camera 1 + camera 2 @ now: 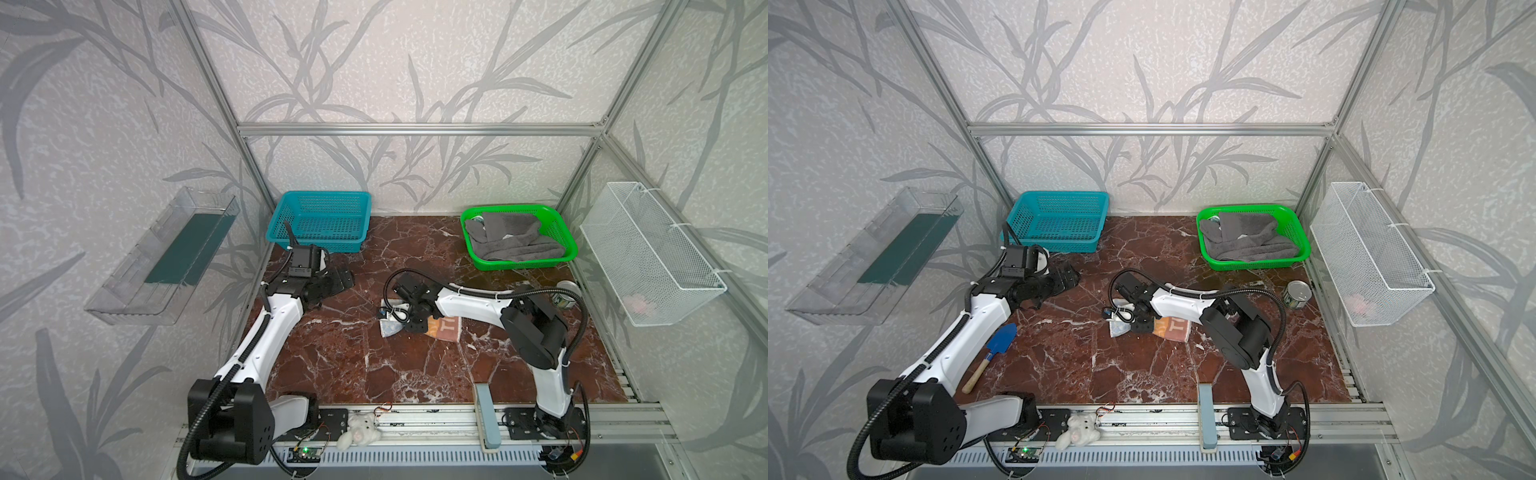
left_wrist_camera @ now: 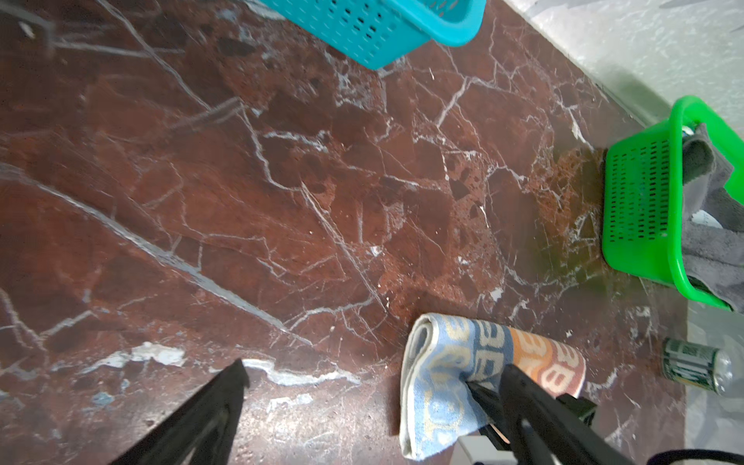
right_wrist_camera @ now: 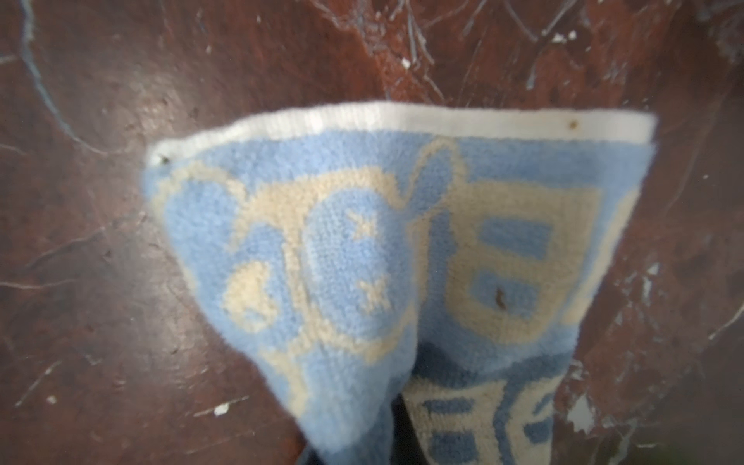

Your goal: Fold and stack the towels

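An orange, blue and white towel with big letters (image 1: 446, 328) (image 1: 1177, 328) lies bunched at mid-table. My right gripper (image 1: 409, 324) (image 1: 1138, 324) is down on its blue end and shut on it. In the right wrist view the blue cloth (image 3: 382, 241) bulges out of the pinch and hides the jaws. My left gripper (image 1: 343, 280) (image 1: 1069, 276) (image 2: 374, 368) hovers open and empty near the teal basket, left of that towel (image 2: 447, 374). A dark grey towel (image 1: 511, 245) (image 1: 1246, 243) (image 2: 708, 241) lies crumpled in the green basket (image 1: 523, 264) (image 1: 1258, 264) (image 2: 640, 193).
An empty teal basket (image 1: 320, 245) (image 1: 1059, 245) (image 2: 382, 24) stands at the back left. A tin can (image 1: 565, 295) (image 1: 1298, 294) (image 2: 692, 364) sits near the right edge. A blue trowel (image 1: 994, 353) lies by the left arm. A white plush toy (image 1: 359, 430) rests on the front rail.
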Available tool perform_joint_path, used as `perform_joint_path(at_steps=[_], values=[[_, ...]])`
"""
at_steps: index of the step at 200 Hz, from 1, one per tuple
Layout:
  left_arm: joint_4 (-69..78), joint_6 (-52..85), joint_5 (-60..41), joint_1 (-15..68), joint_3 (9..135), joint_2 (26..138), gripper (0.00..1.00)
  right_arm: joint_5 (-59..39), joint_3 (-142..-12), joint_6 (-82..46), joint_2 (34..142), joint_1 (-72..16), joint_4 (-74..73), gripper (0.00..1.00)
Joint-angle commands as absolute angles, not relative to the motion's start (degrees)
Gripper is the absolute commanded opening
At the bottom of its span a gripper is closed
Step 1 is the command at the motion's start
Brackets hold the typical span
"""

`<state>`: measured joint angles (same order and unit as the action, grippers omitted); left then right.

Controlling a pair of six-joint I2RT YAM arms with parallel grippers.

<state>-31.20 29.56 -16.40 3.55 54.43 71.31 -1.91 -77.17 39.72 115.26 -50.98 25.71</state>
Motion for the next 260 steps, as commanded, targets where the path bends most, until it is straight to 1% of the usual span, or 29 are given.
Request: perform_joint_path(at_steps=[1, 35, 87, 117, 153, 168, 192, 209, 238, 260], values=[[-31.0, 31.3, -22.7, 3.3, 53.7, 72.8, 0.99, -6.0, -72.8, 38.9, 112.5, -49.3, 21.1, 0.00], [-29.5, 33.4, -29.6, 3.4, 53.0, 74.6, 0.99, -10.8, -66.5, 39.2, 106.9, -47.0, 13.0, 0.00], [-26.6, 34.1, -39.7, 4.7, 51.4, 80.2, 0.99, -15.2, -64.0, 37.9, 103.1, -44.7, 9.4, 0.00], [-26.8, 31.6, -41.1, 7.9, 52.5, 82.7, 0.99, -16.7, -62.7, 38.0, 102.1, -44.2, 7.2, 0.00], [-21.7, 34.6, -45.1, 11.3, 51.4, 87.7, 0.99, -16.7, -62.3, 37.9, 102.0, -44.0, 6.3, 0.00], [-23.7, 33.4, -45.5, 12.9, 52.4, 89.8, 0.99, -16.3, -62.1, 37.6, 102.0, -43.9, 5.8, 0.00], [-23.9, 33.2, -45.8, 13.8, 52.3, 91.0, 0.99, -16.6, -61.7, 37.3, 101.9, -43.7, 4.9, 0.00], [-20.7, 35.2, -46.8, 14.0, 51.3, 91.2, 0.99, -16.6, -61.8, 37.1, 102.1, -43.8, 4.5, 0.00], [-12.2, 41.1, -49.8, 14.9, 48.6, 92.6, 0.94, -16.4, -62.0, 36.7, 102.3, -43.5, 3.7, 0.00], [-12.0, 41.4, -49.2, 15.7, 48.6, 93.9, 0.81, -16.2, -62.3, 36.1, 102.7, -43.3, 3.8, 0.00]])
